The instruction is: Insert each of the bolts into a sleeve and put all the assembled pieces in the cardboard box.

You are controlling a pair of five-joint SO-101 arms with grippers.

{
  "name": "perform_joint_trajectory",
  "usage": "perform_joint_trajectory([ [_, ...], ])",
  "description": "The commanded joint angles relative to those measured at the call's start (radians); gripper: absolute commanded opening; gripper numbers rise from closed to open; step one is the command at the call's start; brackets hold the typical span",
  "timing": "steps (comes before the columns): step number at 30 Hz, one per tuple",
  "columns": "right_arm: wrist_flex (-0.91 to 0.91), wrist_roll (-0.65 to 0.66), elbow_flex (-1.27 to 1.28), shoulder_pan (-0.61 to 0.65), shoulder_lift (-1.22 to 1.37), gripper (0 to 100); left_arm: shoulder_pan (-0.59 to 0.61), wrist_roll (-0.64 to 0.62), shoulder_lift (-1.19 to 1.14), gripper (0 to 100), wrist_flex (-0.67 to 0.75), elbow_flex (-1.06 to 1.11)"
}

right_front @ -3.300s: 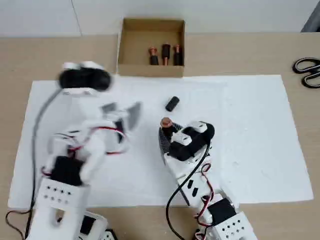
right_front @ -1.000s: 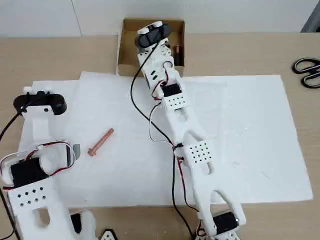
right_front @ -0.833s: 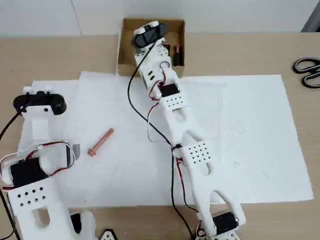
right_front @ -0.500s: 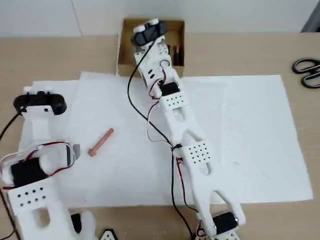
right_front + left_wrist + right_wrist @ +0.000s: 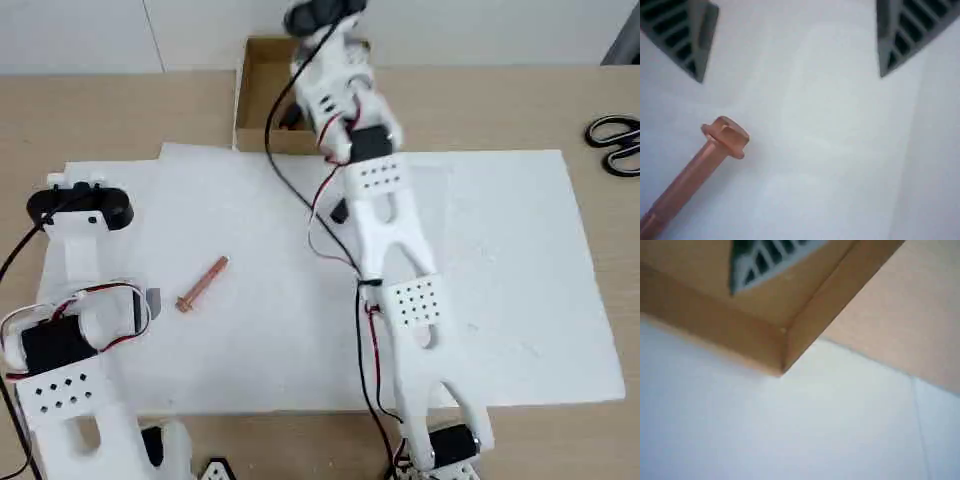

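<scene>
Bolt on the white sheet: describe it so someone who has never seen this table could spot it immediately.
Find the white sheet spread over the tan table. On its left half, close by the left arm's open claw, lies the bolt: a slim rod with a flanged head, whose copper colour stands out against the white sheet and arm.

High view: fixed overhead, far off, looking down across the whole tabletop (image 5: 520,110) and white sheet (image 5: 500,250).
Left wrist view: close above the white sheet, facing down at a bolt (image 5: 695,170).
Right wrist view: very close, facing a cardboard box (image 5: 785,347) corner.
Shared: the high view also takes in the bolt and cardboard box.
</scene>
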State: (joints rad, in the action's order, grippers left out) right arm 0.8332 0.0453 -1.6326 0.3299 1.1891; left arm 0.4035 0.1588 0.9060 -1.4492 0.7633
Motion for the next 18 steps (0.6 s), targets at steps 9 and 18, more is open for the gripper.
perform_joint_trajectory([
  [9, 0.759, 0.006, -0.049, -0.028, -0.438, 18.0, -0.006, 0.006, 0.006, 21, -0.002, -0.007],
  [18, 0.868, -0.005, -0.032, -0.044, -0.504, 18.0, -0.006, 0.005, 0.006, 21, -0.002, -0.007],
])
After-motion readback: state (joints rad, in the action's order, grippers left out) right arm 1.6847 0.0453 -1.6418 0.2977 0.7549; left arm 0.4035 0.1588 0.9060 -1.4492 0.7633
